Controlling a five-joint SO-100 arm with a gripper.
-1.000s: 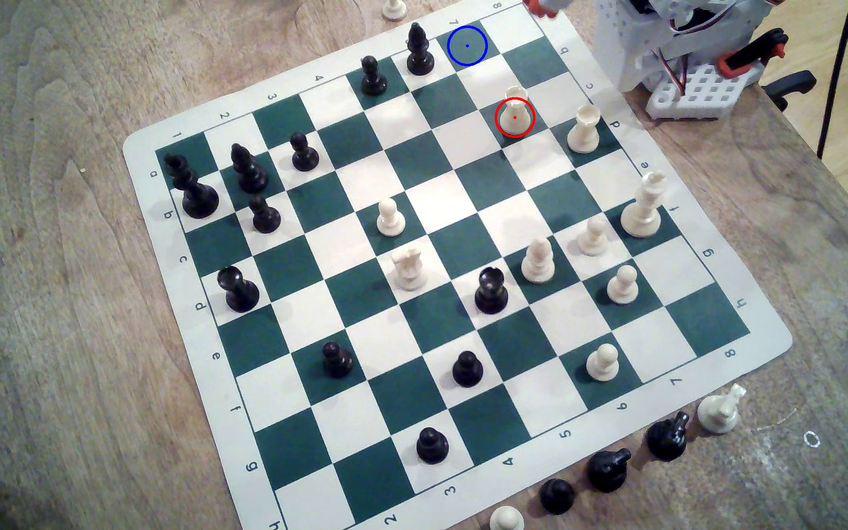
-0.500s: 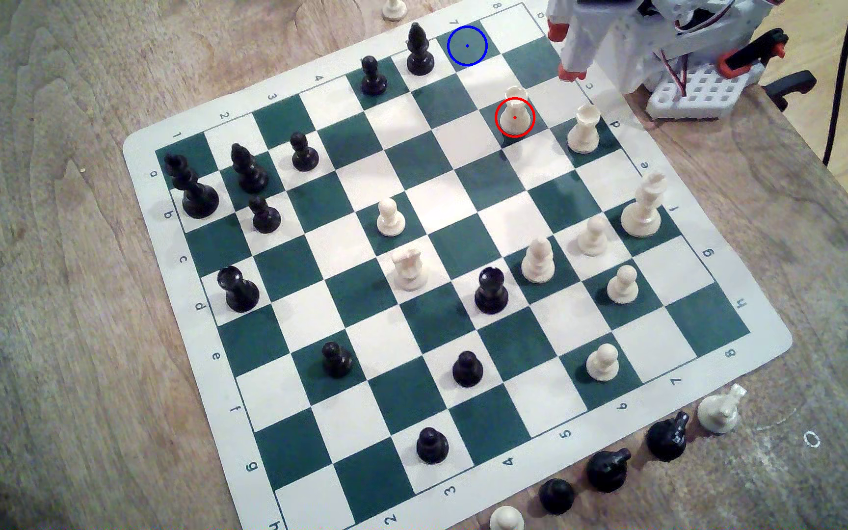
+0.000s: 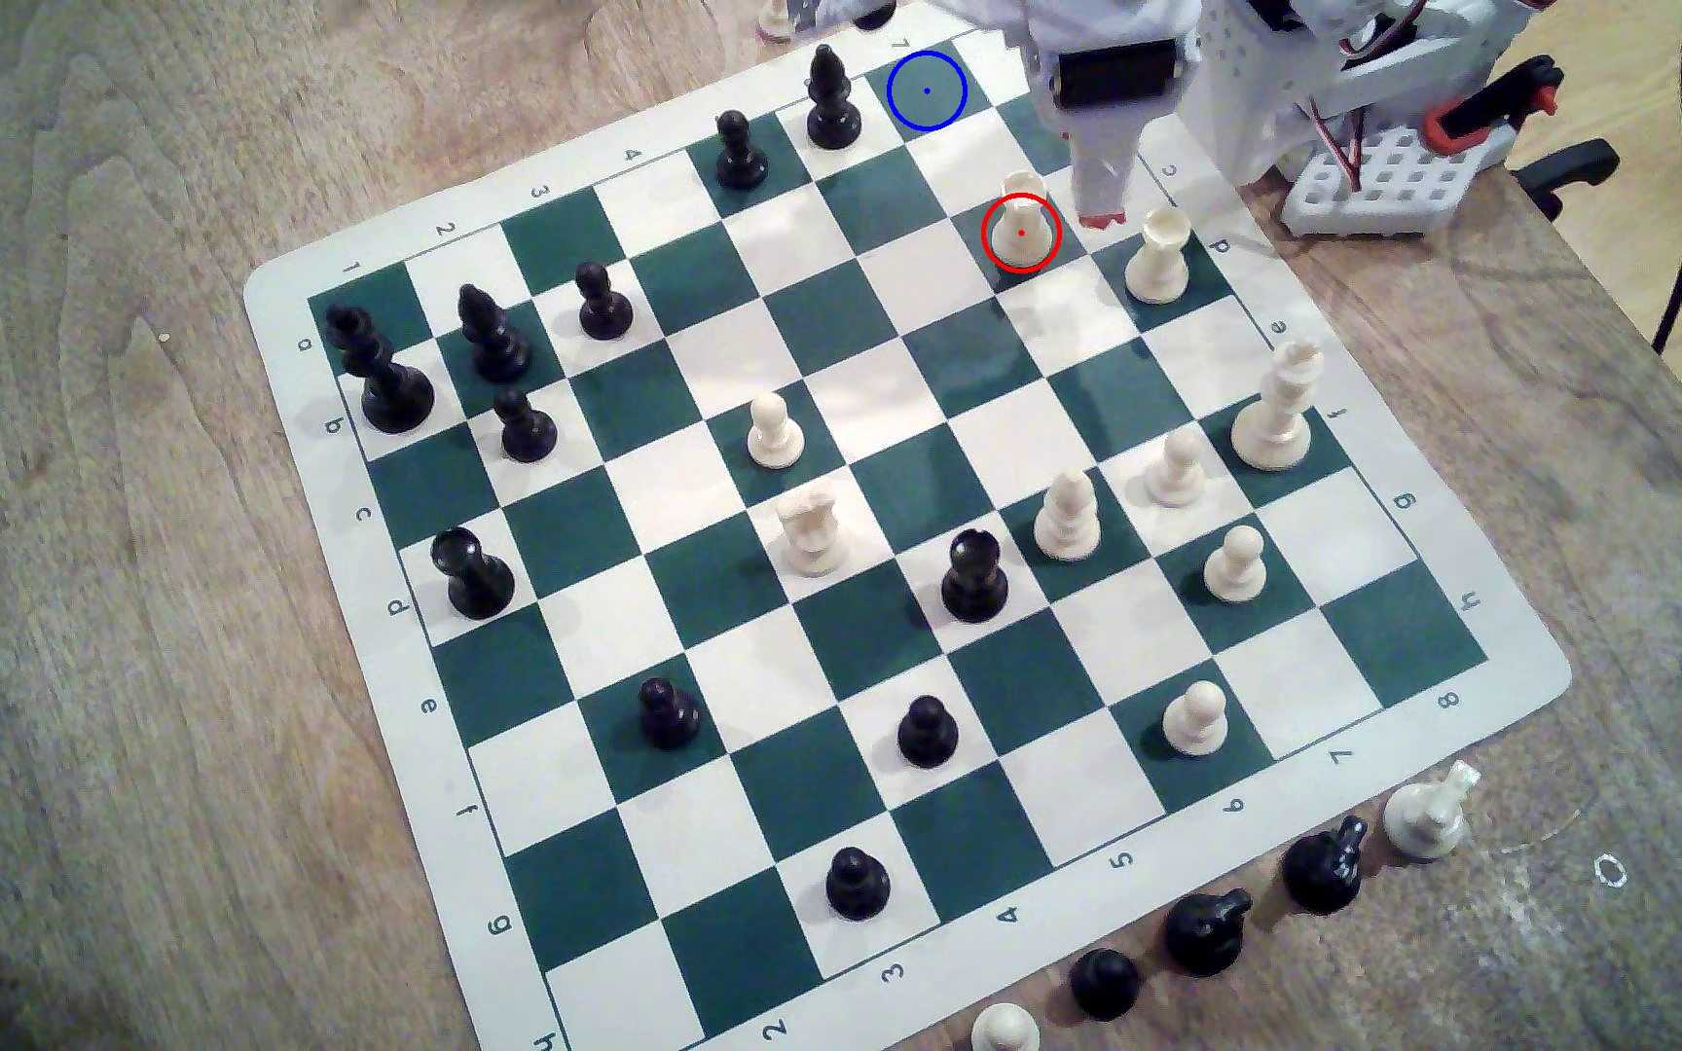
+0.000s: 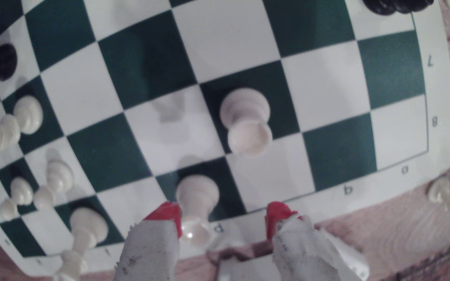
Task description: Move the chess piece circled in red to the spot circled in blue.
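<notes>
Since 0.5 s ago the gripper point(image 3: 1100, 215) is lowered between rook point(image 3: 1020, 227) and second rook point(image 3: 1158, 258); jaws open, empty. Risk: wrong rook gripped, neighbour toppled.

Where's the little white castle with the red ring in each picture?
Exterior view: the cream rook stands on a green square toward the upper right of the board, inside the red ring.
Wrist view: the cream rook stands on a green square in the line marked 7, with no ring drawn.
Shared landmark: the second cream rook by the edge letter d, diagonally next to it.
</notes>
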